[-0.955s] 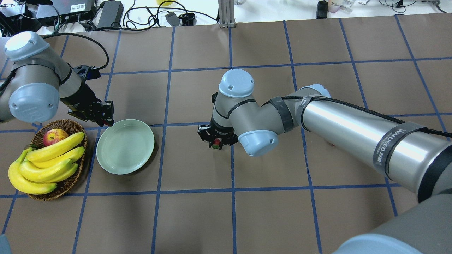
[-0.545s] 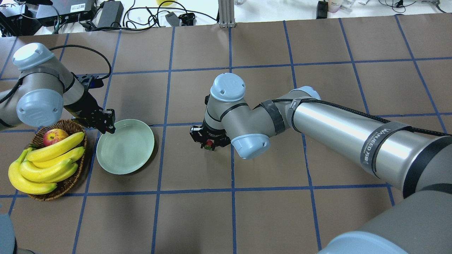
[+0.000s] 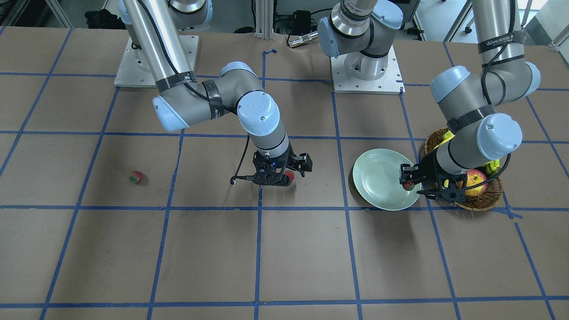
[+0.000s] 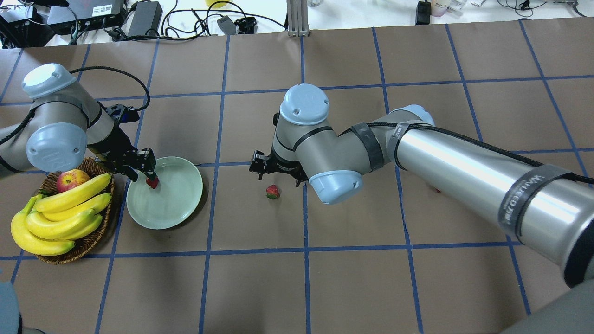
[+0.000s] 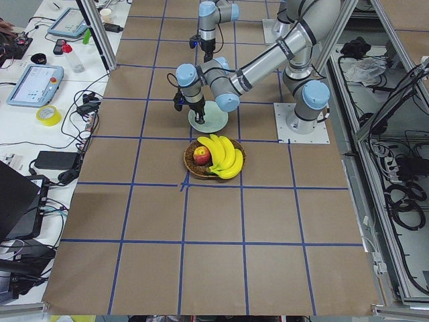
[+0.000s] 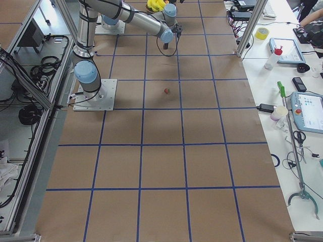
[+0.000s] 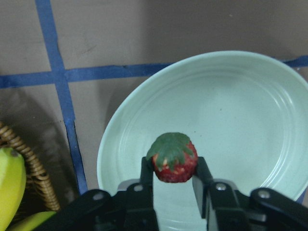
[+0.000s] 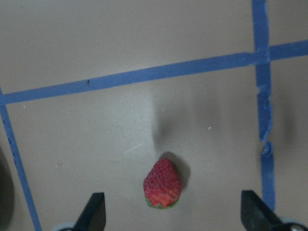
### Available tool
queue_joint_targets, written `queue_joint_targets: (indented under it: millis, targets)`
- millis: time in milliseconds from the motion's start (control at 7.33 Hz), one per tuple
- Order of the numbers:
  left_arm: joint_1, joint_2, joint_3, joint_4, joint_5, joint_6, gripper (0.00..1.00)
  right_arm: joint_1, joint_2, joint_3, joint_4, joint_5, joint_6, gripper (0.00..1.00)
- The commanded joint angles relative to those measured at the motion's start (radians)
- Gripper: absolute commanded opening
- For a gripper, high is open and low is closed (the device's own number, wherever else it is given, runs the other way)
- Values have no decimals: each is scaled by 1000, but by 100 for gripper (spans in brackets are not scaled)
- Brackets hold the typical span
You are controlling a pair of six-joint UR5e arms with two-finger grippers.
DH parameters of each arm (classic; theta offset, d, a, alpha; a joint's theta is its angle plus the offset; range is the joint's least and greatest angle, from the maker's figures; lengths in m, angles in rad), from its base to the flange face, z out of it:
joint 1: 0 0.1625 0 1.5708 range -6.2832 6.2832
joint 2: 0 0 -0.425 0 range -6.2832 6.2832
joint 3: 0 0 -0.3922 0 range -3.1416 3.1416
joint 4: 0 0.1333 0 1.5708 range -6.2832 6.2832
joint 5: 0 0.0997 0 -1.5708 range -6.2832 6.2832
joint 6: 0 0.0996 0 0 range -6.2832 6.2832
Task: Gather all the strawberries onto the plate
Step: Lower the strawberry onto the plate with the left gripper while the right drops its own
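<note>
We see a brown table (image 4: 352,287) ruled into squares by blue tape, and two arms reaching over it. The right arm (image 4: 464,162) stretches toward the middle of the table. The left arm (image 4: 60,116) bends down beside the fruit.

A wicker basket (image 4: 86,248) stands at the robot's left end of the table. It is filled with yellow bananas (image 4: 60,218), and a red-yellow apple (image 4: 72,180) sits at its far edge. Just beside the basket, on the side toward the table's middle, we find the pale green plate (image 4: 171,204) lying flat.

The left gripper (image 7: 174,168) hangs over the plate's inner surface, close to the rim nearest the basket. Its two fingers pinch a strawberry (image 4: 152,183) from both sides, green cap toward the wrist camera. We cannot tell whether that berry touches the plate.

The right gripper (image 8: 173,211) hovers above the table's middle, well apart from the plate, with its fingers spread wide. A second strawberry (image 8: 162,185) lies on the brown paper beneath it, between the two fingers and touched by neither. A blue tape line runs close by it.

The third strawberry (image 3: 136,177) lies alone on the table far out on the robot's right side. It is well apart from both grippers and from the plate.
</note>
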Motion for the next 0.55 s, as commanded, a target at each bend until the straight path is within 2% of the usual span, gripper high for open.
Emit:
queue_joint_targets:
  millis: [0,136,409]
  targets:
    - [-39,23,4,-9,-26,-67,100,-139,-111,20,160,-86,-184,98]
    - [-127,32,12,-10,-37,-231,100,-206,-162,41,174,-127,-252,100]
    - [-284,31,21,3,-25,-383,100,-279,-185,57,192,-277,-365,100]
